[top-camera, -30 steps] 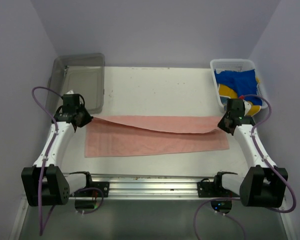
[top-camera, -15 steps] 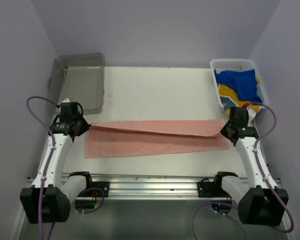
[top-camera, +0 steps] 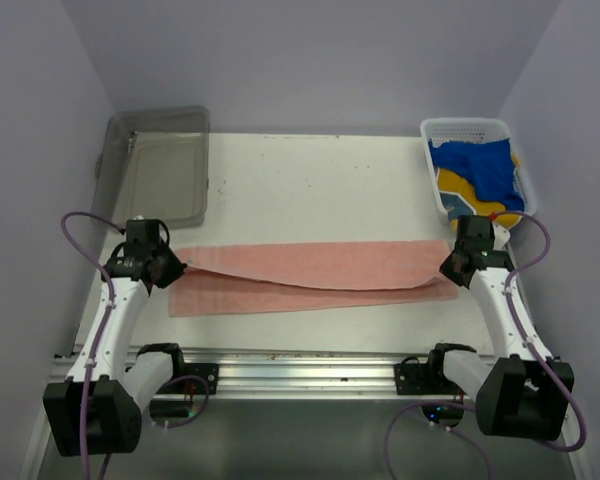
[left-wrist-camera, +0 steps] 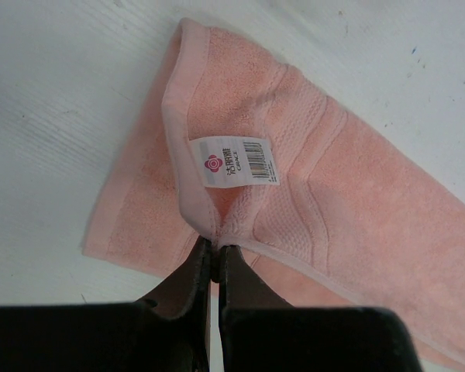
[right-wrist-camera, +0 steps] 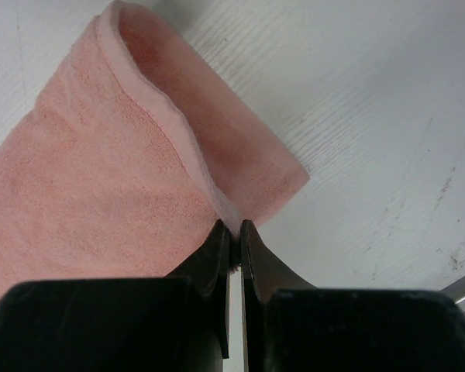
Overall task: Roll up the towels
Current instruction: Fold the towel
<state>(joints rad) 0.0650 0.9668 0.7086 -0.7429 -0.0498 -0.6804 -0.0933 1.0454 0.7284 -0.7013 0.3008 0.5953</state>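
Observation:
A long salmon pink towel lies across the table, its far long edge folded over toward the near edge. My left gripper is shut on the towel's left corner, beside a white label. My right gripper is shut on the towel's right corner, where the cloth curls into a fold. A royal blue towel and a yellow one lie bunched in the basket at the back right.
A white mesh basket stands at the back right of the table. A grey translucent tray sits at the back left. A metal rail with the arm bases runs along the near edge.
Both grippers have drawn the held far edge of the pink towel toward the near edge, so the upper layer now covers more of the lower one.

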